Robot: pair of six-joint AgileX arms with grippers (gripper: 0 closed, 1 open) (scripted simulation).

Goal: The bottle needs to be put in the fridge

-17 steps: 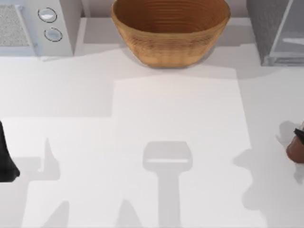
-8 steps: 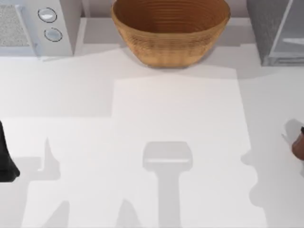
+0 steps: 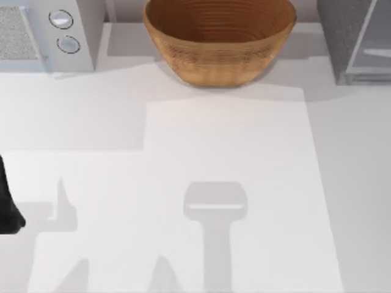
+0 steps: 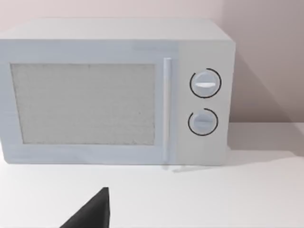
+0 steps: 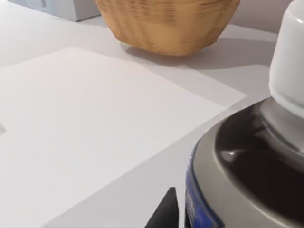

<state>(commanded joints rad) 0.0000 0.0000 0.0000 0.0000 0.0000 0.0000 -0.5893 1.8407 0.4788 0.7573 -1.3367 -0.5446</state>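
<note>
1. Top view: a woven bowl (image 3: pixel 220 39) stands at the middle of the table's (image 3: pixel 91 116) far edge. Its inside shows bare ribbed weave.
2. A pale microwave (image 3: pixel 36 33) with two round dials sits in the far left corner.
3. The fridge (image 3: pixel 354 39) is in the far right corner. Its speckled dark grey side faces the bowl, and a smooth, lighter grey framed part lies to the right of that. What it holds cannot be told.
4. The left arm (image 3: pixel 7 201) is a dark shape at the table's left edge, parked.
5. Left wrist view: the microwave (image 4: pixel 114 90) faces the camera with its door closed. Its handle is upright beside the two dials, one above the other.
6. A dark tip of the left tool (image 4: pixel 92 213) juts in over the table. Whether this tool is wide or narrow I cannot tell.
7. Right wrist view: the bottle (image 5: pixel 247 156) is very close, with a grey rounded shoulder, a blue band and a white cap.
8. The right tool (image 5: pixel 166 211) holds the bottle, one dark tip against its side.
9. The woven bowl (image 5: pixel 166 23) is well apart from the bottle, beyond a paler square patch (image 5: pixel 95 118) on the table.
</note>
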